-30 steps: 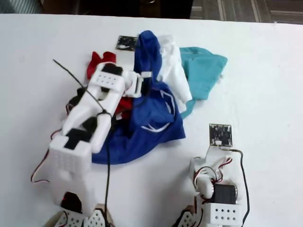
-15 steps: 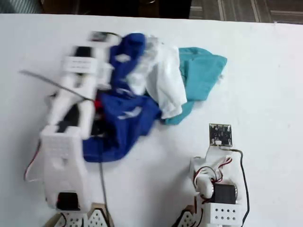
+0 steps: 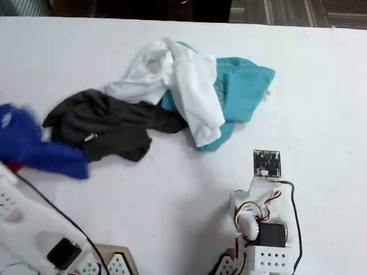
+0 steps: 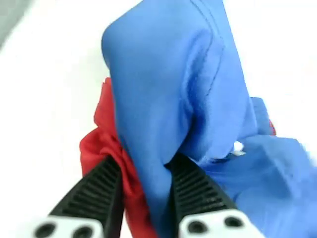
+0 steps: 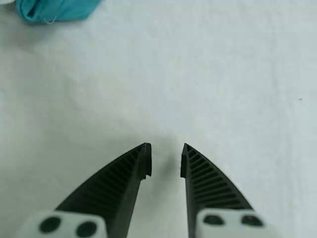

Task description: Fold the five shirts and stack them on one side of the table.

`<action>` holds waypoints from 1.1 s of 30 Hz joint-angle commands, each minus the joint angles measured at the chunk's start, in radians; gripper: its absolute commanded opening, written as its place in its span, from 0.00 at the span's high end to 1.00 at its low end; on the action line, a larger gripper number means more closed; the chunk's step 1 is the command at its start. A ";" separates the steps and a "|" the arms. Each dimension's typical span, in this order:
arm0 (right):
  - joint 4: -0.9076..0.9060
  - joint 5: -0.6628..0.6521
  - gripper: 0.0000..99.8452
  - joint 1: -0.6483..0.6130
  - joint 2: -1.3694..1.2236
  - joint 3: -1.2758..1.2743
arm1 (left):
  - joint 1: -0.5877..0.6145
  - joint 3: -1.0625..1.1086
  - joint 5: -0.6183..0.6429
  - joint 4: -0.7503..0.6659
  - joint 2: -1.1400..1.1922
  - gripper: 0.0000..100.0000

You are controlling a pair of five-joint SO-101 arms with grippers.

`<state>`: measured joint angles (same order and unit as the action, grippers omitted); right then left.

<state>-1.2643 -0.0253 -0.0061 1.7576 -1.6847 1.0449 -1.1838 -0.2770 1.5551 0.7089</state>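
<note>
left gripper (image 4: 143,166) clamps blue shirt (image 4: 173,89), perhaps red shirt (image 4: 96,144) | right gripper (image 5: 166,158) slightly parted

Your bench (image 3: 321,86) is white. You see a blue shirt (image 3: 34,146), a red shirt (image 4: 106,144), a charcoal shirt (image 3: 109,123), a white shirt (image 3: 189,86) and a teal shirt (image 3: 246,83), the blue one with white markings. Both sets of jaws are black and ribbed. The right arm (image 3: 269,258) is white, with red and black wires (image 3: 295,212).
</note>
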 commanded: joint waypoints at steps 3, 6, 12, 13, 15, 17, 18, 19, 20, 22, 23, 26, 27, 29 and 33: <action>0.019 0.006 0.89 0.007 -0.002 -0.009 | 0.071 -0.031 -0.117 0.002 -0.018 0.97; 0.019 0.006 0.89 0.007 -0.002 -0.009 | 0.071 0.015 -0.163 0.002 -0.018 0.97; 0.019 0.006 0.89 0.007 -0.002 -0.009 | 0.040 0.070 -0.160 0.012 -0.018 0.80; 0.019 0.006 0.89 0.007 -0.002 -0.009 | 0.032 0.071 -0.146 0.012 -0.020 0.76; 0.019 0.006 0.89 0.007 -0.002 -0.009 | 0.029 0.062 -0.061 0.014 -0.020 0.73; 0.019 0.006 0.89 0.007 -0.002 -0.009 | 0.008 0.062 0.014 0.012 -0.031 0.73; 0.019 0.006 0.89 0.007 -0.002 -0.009 | -0.009 0.061 0.031 0.026 -0.034 0.73; 0.019 0.006 0.89 0.007 -0.002 -0.009 | -0.029 0.058 0.040 0.052 -0.044 0.72; 0.019 0.006 0.89 0.007 -0.002 -0.009 | -0.057 0.047 0.041 0.089 -0.057 0.72; 0.019 0.006 0.89 0.007 -0.002 -0.009 | -0.126 0.027 0.043 0.176 -0.080 0.72; 0.019 0.006 0.89 0.007 -0.002 -0.009 | -0.169 0.018 0.051 0.221 -0.091 0.72; 0.019 0.006 0.89 0.007 -0.002 -0.009 | -0.287 0.073 0.143 0.233 -0.141 0.72; 0.019 0.006 0.89 0.007 -0.002 -0.009 | -0.328 0.104 0.160 0.233 -0.153 0.72; 0.019 0.006 0.89 0.007 -0.002 -0.009 | -0.428 0.188 0.167 0.232 -0.175 0.71; 0.019 0.006 0.89 0.007 -0.002 -0.009 | -0.623 0.343 0.169 0.230 -0.183 0.70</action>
<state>-1.2643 -0.0253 -0.0061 1.7576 -1.6847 0.5646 -0.9137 -0.1189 1.7699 0.5923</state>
